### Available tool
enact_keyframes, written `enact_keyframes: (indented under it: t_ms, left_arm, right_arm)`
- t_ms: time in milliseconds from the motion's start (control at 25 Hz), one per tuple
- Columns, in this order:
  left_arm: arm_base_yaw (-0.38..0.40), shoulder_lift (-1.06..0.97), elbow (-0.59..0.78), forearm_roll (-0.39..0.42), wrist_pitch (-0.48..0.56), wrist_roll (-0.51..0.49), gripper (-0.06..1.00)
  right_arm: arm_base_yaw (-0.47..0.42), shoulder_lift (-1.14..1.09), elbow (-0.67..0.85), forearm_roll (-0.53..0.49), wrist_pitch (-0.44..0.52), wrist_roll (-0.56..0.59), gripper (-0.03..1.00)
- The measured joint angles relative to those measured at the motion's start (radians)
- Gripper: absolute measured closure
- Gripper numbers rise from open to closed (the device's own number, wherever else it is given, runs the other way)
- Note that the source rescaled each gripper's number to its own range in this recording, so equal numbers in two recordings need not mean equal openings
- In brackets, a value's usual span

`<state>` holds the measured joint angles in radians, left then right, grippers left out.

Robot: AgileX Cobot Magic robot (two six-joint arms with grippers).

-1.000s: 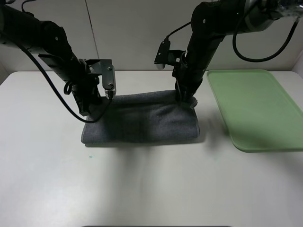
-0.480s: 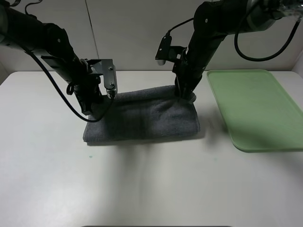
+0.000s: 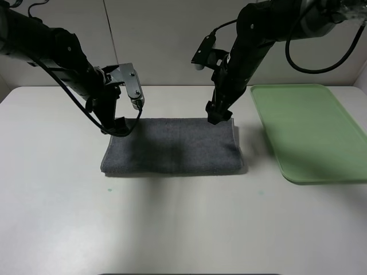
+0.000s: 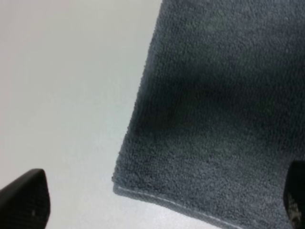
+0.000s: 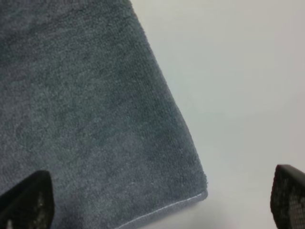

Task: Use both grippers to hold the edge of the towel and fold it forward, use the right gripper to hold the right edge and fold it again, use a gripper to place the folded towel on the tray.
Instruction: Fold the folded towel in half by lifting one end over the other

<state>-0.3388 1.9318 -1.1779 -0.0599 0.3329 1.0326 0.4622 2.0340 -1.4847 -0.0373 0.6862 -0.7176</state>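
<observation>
On the white table (image 3: 172, 229) the towel (image 3: 172, 146) lies flat as a wide dark grey strip, folded over once by the looks of it. It's sitting between the two arms, and nothing is pinching it right now.

Left gripper (image 3: 117, 127) hangs over the far left corner of the towel, claw pointing down. From its wrist cam the fingertips (image 4: 24, 200) are way out at opposite sides of the shot, so the pincer is spread wide. Only the towel corner with its thin pale hem shows in the gap.

Same deal on the other side. Right gripper (image 3: 219, 117) is at the far right corner, and its fingertips (image 5: 26, 200) are spread just as wide over the cloth and bare table, holding nothing. Can't really tell if either claw is brushing the fabric or is clear of it.

Light-green tray (image 3: 312, 129) sits off to the right of the towel, near it but not touching, with a strip of table between them.
</observation>
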Motion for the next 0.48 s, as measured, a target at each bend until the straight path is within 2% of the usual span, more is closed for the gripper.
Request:
enact_keyframes:
  t_ms: [280,480]
  left_arm:
    - [0.0,0.0,0.0,0.001,0.005,-0.028,-0.05]
    - [0.0,-0.03,0.0,0.002,0.085,-0.07,-0.05]
  right_arm:
    - [0.0,0.0,0.0,0.0,0.001,0.001,-0.03]
    - [0.0,-0.007,0.0,0.001,0.035,0.01,-0.03]
